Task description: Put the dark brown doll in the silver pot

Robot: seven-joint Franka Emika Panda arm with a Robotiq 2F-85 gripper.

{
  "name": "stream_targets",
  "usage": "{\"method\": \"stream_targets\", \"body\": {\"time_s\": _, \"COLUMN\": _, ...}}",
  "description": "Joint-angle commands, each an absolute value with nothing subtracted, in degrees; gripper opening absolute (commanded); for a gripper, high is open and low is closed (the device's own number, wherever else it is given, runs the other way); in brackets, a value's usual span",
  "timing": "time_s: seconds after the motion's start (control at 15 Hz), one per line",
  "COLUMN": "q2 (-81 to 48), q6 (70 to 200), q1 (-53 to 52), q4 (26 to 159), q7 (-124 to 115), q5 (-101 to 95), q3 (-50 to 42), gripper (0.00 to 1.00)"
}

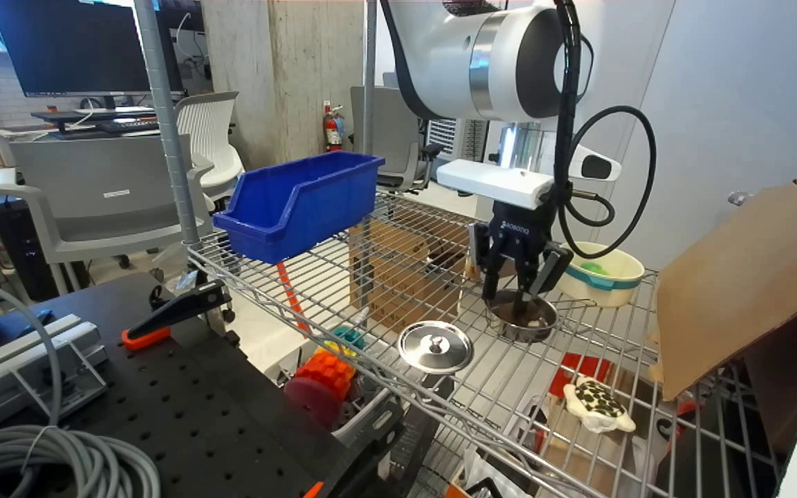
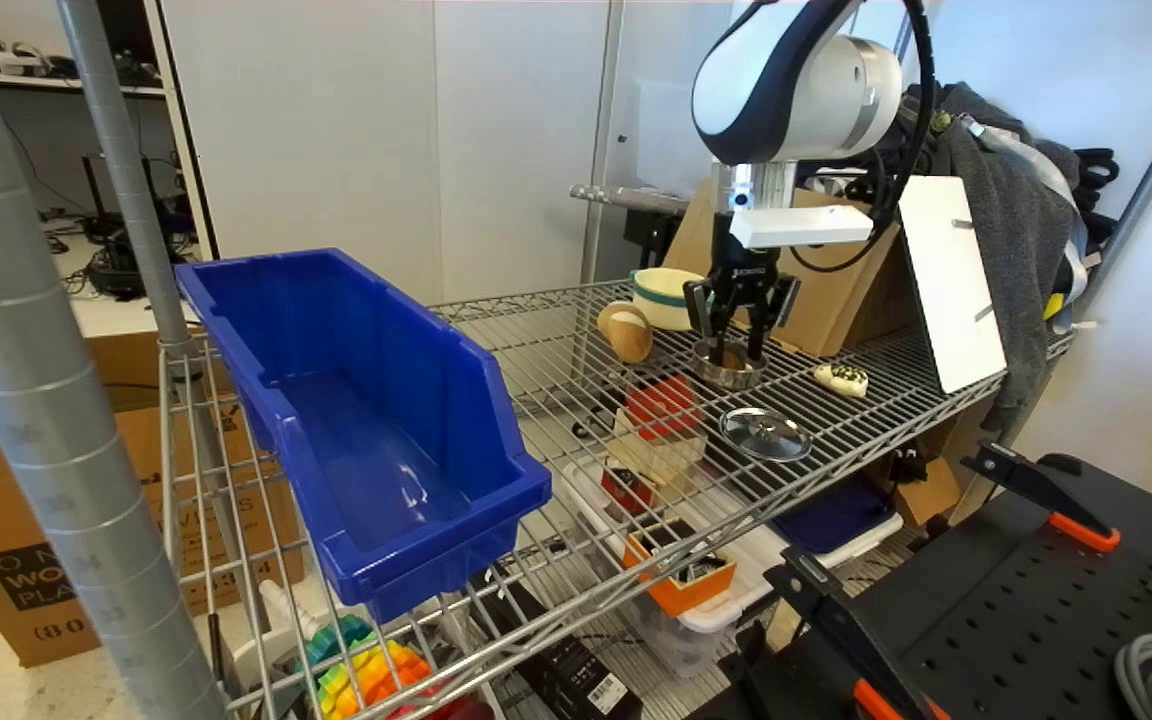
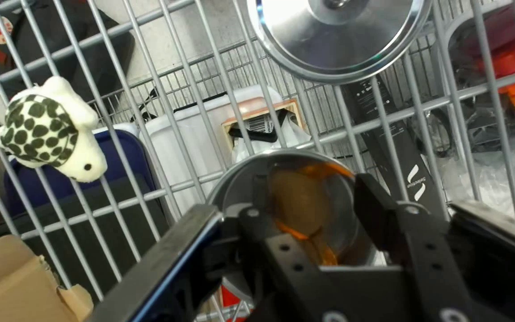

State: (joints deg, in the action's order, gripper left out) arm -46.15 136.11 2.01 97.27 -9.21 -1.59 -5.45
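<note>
The silver pot (image 1: 519, 333) stands on the wire rack; it also shows in an exterior view (image 2: 728, 377) and in the wrist view (image 3: 235, 179). The dark brown doll (image 3: 302, 203) lies inside the pot, blurred, with orange edges; a bit of brown shows in the pot in an exterior view (image 2: 733, 360). My gripper (image 3: 313, 192) points down over the pot with its fingertips at or inside the rim, as both exterior views show (image 1: 506, 301) (image 2: 736, 352). Its fingers are apart. The doll lies between them, closer to one finger; I cannot tell whether they touch.
A shiny lid (image 1: 435, 346) lies beside the pot. A turtle plush (image 1: 598, 404), a pale bowl with a teal band (image 1: 602, 277) and a tan-orange rounded object (image 2: 626, 332) are around it. A blue bin (image 2: 366, 430) and a cardboard box (image 1: 751, 277) flank the rack.
</note>
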Motion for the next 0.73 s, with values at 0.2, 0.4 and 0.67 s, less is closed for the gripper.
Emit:
{"method": "stream_targets", "body": {"time_s": 0.2, "q2": -38.73, "q6": 133.84, "q1": 3.11, "q4": 104.08, "q7": -4.19, "q5": -0.14, "q3": -2.91, "gripper": 1.00}}
{"method": "stream_targets", "body": {"time_s": 0.4, "q2": -31.79, "q6": 138.10, "q1": 3.76, "q4": 112.34, "q7": 0.26, "q5": 0.01, "q3": -1.36, "gripper": 1.00}}
{"method": "stream_targets", "body": {"time_s": 0.67, "q2": -25.57, "q6": 136.69, "q1": 1.17, "q4": 120.46, "q7": -0.31, "q5": -3.07, "q3": -2.55, "gripper": 1.00}}
